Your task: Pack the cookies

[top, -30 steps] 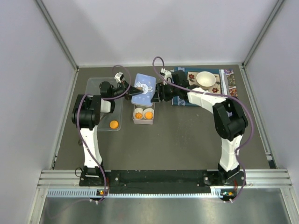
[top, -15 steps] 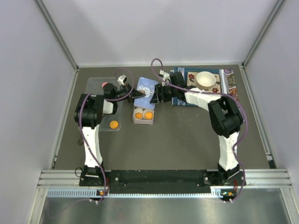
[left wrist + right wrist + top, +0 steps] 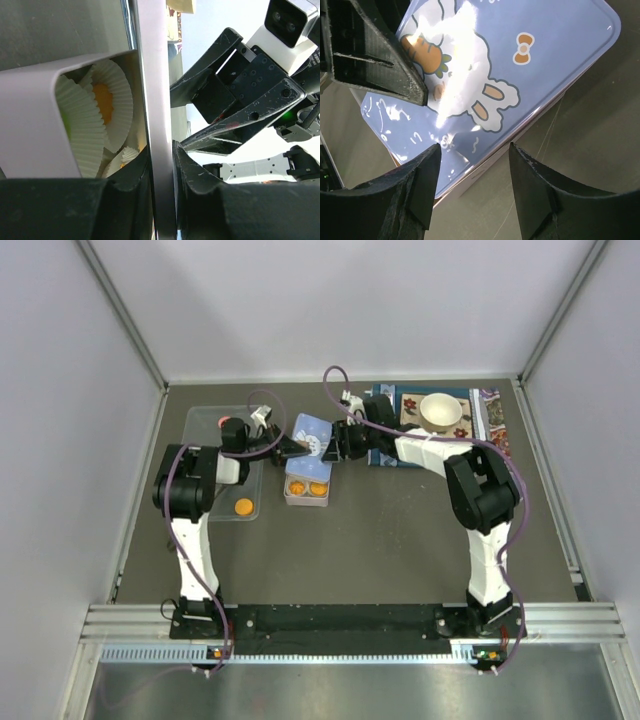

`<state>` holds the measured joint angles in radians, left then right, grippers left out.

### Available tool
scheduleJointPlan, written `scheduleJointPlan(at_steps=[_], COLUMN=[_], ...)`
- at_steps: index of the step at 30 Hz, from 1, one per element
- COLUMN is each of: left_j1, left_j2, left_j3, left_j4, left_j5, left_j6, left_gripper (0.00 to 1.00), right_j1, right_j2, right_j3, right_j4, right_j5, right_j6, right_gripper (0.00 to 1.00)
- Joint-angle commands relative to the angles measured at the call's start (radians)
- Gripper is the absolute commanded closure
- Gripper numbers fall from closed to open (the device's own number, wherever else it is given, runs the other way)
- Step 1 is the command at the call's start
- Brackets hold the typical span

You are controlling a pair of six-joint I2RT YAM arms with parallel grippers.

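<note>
The white four-cup box (image 3: pixel 306 490) sits mid-table with two orange cookies (image 3: pixel 307 487) in its front cups. The blue bunny lid (image 3: pixel 311 432) tilts over the box's back half. My left gripper (image 3: pixel 288 446) is shut on the lid's edge (image 3: pixel 156 110). The left wrist view shows white paper cups holding an orange cookie (image 3: pixel 103 100) and a green one (image 3: pixel 66 125). My right gripper (image 3: pixel 472 160) is open, its jaws straddling the lid's (image 3: pixel 520 60) near edge without gripping. An orange cookie (image 3: pixel 243 506) and a pink-red one (image 3: pixel 229 422) lie in the clear tray (image 3: pixel 205 420).
A cream bowl (image 3: pixel 440 411) stands on a patterned mat (image 3: pixel 480 418) at the back right. The clear tray lies left of the box. Both arms meet over the box, fingertips close together. Grey walls enclose the table.
The lid has come down and tipped over the box's back half. Both grippers have moved down with it.
</note>
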<state>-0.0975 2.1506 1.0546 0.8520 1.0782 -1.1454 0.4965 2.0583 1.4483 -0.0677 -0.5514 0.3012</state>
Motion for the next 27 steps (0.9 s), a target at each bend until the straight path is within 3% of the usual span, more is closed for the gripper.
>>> scheduleJointPlan(at_steps=[1,27], left_j1=[-0.001,-0.001], left_j2=[-0.095,-0.198], left_j3=[-0.016,0.004], left_j4=[-0.082,-0.505], left_j5=[-0.009,-0.069], left_j6=[0.137,0.464], left_gripper=[0.76,0.69], right_j1=[0.007,0.047], right_j2=[0.006,0.034], right_j3=[0.018,0.024], right_j4=[0.039,0.0], right_j5=[-0.005,0.079], right_j6=[0.001,-0.053], right_gripper=[0.43,0.46])
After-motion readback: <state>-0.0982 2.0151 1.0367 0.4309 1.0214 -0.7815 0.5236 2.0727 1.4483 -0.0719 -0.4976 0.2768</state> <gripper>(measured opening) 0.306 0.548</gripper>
